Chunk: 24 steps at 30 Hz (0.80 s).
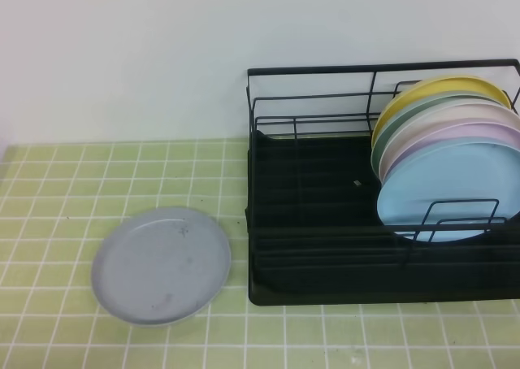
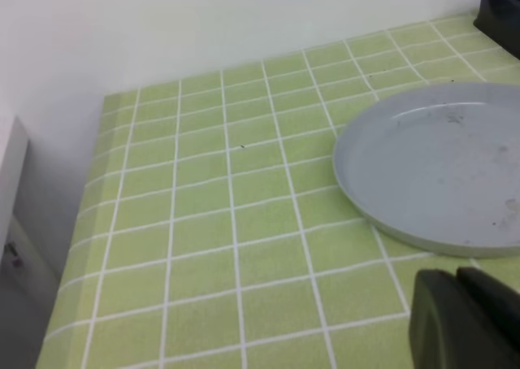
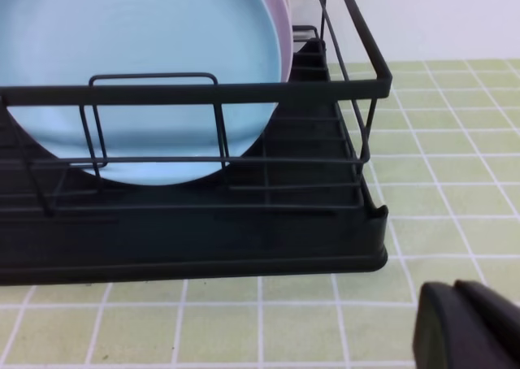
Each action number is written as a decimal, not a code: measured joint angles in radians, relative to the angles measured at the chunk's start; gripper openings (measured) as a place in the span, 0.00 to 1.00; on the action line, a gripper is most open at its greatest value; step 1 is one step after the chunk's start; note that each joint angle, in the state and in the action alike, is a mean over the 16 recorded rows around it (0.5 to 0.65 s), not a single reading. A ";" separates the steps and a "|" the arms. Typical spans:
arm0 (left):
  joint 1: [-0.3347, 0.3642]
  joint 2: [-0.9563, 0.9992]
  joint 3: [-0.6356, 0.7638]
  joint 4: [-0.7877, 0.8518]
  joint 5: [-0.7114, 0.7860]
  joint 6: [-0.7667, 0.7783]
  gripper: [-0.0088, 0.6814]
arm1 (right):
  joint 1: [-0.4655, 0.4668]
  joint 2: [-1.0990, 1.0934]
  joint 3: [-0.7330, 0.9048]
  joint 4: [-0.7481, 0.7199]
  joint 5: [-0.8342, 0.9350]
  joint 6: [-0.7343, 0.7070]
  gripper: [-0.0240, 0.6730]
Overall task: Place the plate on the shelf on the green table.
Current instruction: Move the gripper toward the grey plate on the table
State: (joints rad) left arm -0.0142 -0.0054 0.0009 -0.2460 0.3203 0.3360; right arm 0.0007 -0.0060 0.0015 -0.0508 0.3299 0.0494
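Observation:
The pale grey plate [image 1: 161,264] lies flat on the green table [image 1: 49,223], left of the shelf [image 1: 317,223]. The shelf is a black wire rack with a ridged tray base. The high view shows neither gripper. In the left wrist view the plate [image 2: 439,170] is at the right, and my left gripper [image 2: 467,320] hangs shut and empty just in front of its near rim. In the right wrist view my right gripper [image 3: 467,328] is shut and empty over the tiles, in front of the shelf's [image 3: 244,239] right front corner.
Several coloured plates stand on edge in the right half of the shelf, with a light blue plate [image 1: 451,186] at the front and a lilac one [image 1: 487,133] behind it. The left half of the tray [image 1: 309,190] holds nothing. A white wall runs behind.

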 joint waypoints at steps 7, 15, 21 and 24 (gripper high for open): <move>0.000 0.000 0.000 0.001 0.000 0.019 0.01 | 0.000 0.000 0.000 0.000 0.000 0.000 0.03; 0.000 0.000 0.000 0.002 0.000 0.026 0.01 | 0.000 0.000 0.000 0.000 0.000 0.000 0.03; 0.000 0.000 0.000 0.003 0.000 0.026 0.01 | 0.000 0.000 0.000 0.000 0.000 0.000 0.03; 0.000 0.000 0.000 0.000 0.000 0.026 0.01 | 0.000 0.000 0.000 0.000 0.000 0.000 0.03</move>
State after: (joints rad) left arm -0.0142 -0.0054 0.0009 -0.2456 0.3203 0.3623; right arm 0.0007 -0.0060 0.0015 -0.0508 0.3299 0.0494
